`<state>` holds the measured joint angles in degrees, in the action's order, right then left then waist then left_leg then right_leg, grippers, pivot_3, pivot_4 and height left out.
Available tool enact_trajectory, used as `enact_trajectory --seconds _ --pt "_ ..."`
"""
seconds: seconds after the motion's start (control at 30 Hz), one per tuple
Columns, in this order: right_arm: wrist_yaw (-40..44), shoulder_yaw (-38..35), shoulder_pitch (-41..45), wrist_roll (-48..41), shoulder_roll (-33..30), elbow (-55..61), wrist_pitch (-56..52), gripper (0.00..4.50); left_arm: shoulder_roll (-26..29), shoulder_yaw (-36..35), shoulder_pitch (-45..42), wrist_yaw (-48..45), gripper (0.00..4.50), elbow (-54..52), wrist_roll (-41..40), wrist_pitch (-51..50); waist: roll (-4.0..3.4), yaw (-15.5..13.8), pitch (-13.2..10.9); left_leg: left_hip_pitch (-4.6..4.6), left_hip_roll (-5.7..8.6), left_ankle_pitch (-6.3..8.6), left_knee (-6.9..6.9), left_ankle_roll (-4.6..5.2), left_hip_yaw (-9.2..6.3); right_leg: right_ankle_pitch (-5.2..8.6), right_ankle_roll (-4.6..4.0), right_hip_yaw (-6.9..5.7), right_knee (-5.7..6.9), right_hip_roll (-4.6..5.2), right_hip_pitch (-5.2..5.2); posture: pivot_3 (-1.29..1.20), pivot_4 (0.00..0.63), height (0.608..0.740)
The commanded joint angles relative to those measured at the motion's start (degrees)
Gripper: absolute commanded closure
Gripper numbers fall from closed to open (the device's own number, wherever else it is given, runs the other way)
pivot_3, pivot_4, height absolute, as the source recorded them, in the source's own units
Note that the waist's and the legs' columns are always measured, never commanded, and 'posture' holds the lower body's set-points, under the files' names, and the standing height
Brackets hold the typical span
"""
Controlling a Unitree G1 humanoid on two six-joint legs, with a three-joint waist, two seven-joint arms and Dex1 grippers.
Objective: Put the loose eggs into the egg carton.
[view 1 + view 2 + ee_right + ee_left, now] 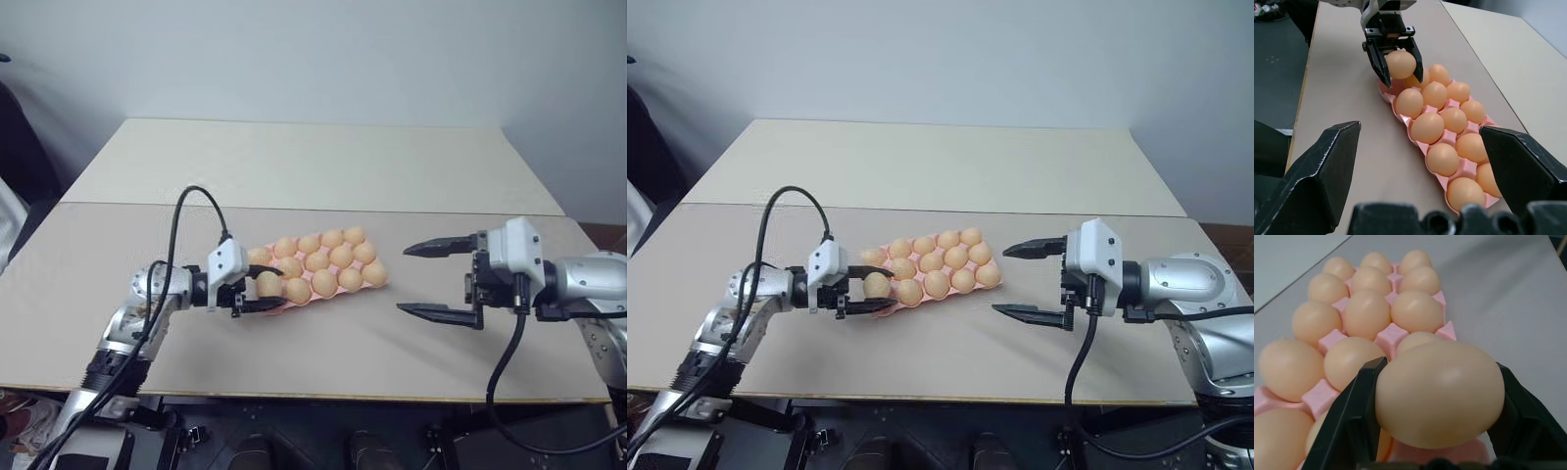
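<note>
The pink egg carton (1465, 166) lies in the middle of the table, with several pale orange eggs (317, 260) sitting in its cups. My left gripper (276, 289) is shut on one loose egg (268, 284) at the carton's left end. It holds the egg just over the near corner cup. In the left wrist view the held egg (1440, 391) sits between both black fingers (1354, 416), above a pink cup. My right gripper (402, 279) hangs open and holds nothing, a short way to the right of the carton and above the table.
The beige table (294, 166) is made of two boards with a seam (118, 204) across it behind the carton. Its front edge (313, 397) runs close below both arms. A black cable (181, 220) loops above my left wrist.
</note>
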<state>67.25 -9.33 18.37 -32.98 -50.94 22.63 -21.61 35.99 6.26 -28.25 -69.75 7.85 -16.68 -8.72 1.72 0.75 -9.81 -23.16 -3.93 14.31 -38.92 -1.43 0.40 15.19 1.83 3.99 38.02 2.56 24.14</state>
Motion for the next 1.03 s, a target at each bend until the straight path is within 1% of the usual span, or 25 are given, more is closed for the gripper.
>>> enact_trajectory --seconds 0.03,0.07,0.1,0.27,0.37,0.53,0.6,0.63,0.73,0.87,0.93,1.03 --pt "-0.49 -2.26 -0.4 -1.63 -0.32 2.12 0.53 0.0 0.36 -1.23 -1.5 -1.07 0.53 -1.43 -1.4 0.17 0.0 -0.05 0.0 0.0 0.0 0.0 0.0 0.0 0.0 0.0 0.0 0.0 0.0 0.0 0.0 0.0 0.15 0.74" --pt "-0.51 -2.32 -0.48 -1.65 -0.33 2.14 0.56 0.0 0.58 -1.7 -1.54 -1.35 0.19 -1.95 -1.93 -0.02 0.0 -0.06 0.0 0.0 0.0 0.0 -0.01 0.0 -0.01 0.0 0.0 0.0 0.01 0.0 -0.01 0.0 0.15 0.74" --pt "-0.54 -2.34 -0.52 -1.65 -0.32 2.15 0.58 0.0 0.81 -2.02 -1.51 -1.41 0.04 -2.38 -2.12 0.01 0.0 -0.06 0.0 0.01 0.0 0.0 -0.01 0.0 -0.01 0.0 0.0 -0.01 0.01 0.0 -0.03 0.0 0.15 0.74" --pt "-0.87 -1.72 0.08 -1.39 -0.04 1.41 0.84 0.0 3.96 -6.69 -0.29 -1.73 0.04 -5.66 -5.82 -2.32 0.0 0.13 0.0 0.01 0.0 0.0 -0.01 0.0 -0.02 0.0 0.0 0.0 0.01 0.0 0.0 0.0 0.15 0.74" --pt "-0.51 -1.42 0.29 -1.28 0.04 0.46 1.19 0.0 7.88 -12.55 2.4 -3.01 0.04 -8.05 -9.68 -3.4 0.0 0.43 0.0 0.0 -0.02 0.0 0.0 0.0 -0.01 0.0 0.0 0.0 0.01 0.0 0.01 0.0 0.15 0.74" --pt "0.15 -0.23 1.79 -0.77 0.5 -2.19 1.5 0.0 15.2 -23.36 10.56 -3.71 0.04 -12.02 -14.04 -6.37 0.0 0.33 0.0 0.05 -0.02 0.0 0.01 0.0 0.0 0.0 0.0 0.0 0.01 0.01 -0.02 0.0 0.15 0.74" --pt "0.77 0.33 2.63 -0.34 0.68 -3.58 1.93 0.0 17.41 -28.73 15.44 -3.43 0.04 -14.54 -15.72 -7.85 0.0 0.33 0.0 0.05 -0.04 0.0 0.03 0.0 0.0 0.01 0.0 0.0 0.0 0.0 -0.01 0.0 0.15 0.74" --pt "0.98 0.47 2.92 -0.22 0.73 -4.04 2.07 0.0 17.99 -30.17 16.96 -3.14 0.04 -15.4 -16.27 -8.43 0.0 0.28 0.0 0.02 -0.06 0.0 0.04 0.0 0.01 0.01 0.0 0.0 -0.01 0.0 0.03 0.0 0.15 0.74" --pt "1.58 0.92 4.14 0.21 0.79 -5.88 2.56 0.0 18.48 -35.12 22.38 -2.1 0.04 -18.79 -18.03 -10.27 -0.01 0.02 -0.01 0.03 -0.05 0.0 0.04 0.0 0.03 0.01 0.0 0.0 -0.02 0.02 0.01 0.0 0.15 0.74" --pt "2.1 1.44 4.71 1.05 0.74 -7.96 3.38 0.0 16.21 -41.29 31.0 0.53 0.04 -25.22 -20.65 -13.03 -0.01 -0.06 -0.01 0.06 -0.06 0.0 0.05 0.0 0.04 0.01 0.0 -0.03 -0.03 0.02 -0.01 0.0 0.15 0.74" --pt "2.05 1.41 4.65 1.17 0.71 -8.38 3.51 0.0 15.51 -42.37 33.35 1.82 0.04 -27.3 -21.49 -13.98 -0.01 -0.04 -0.01 0.04 -0.06 0.0 0.06 0.0 0.05 0.01 0.0 -0.01 -0.04 0.02 0.02 0.0 0.15 0.74" --pt "2.04 1.18 4.33 0.93 0.69 -8.37 3.32 0.0 14.74 -42.87 34.49 4.25 0.04 -29.1 -22.75 -15.48 -0.01 -0.13 -0.01 0.06 -0.06 0.0 0.06 0.0 0.04 0.01 0.0 -0.02 0.0 0.02 0.0 0.0 0.15 0.74"
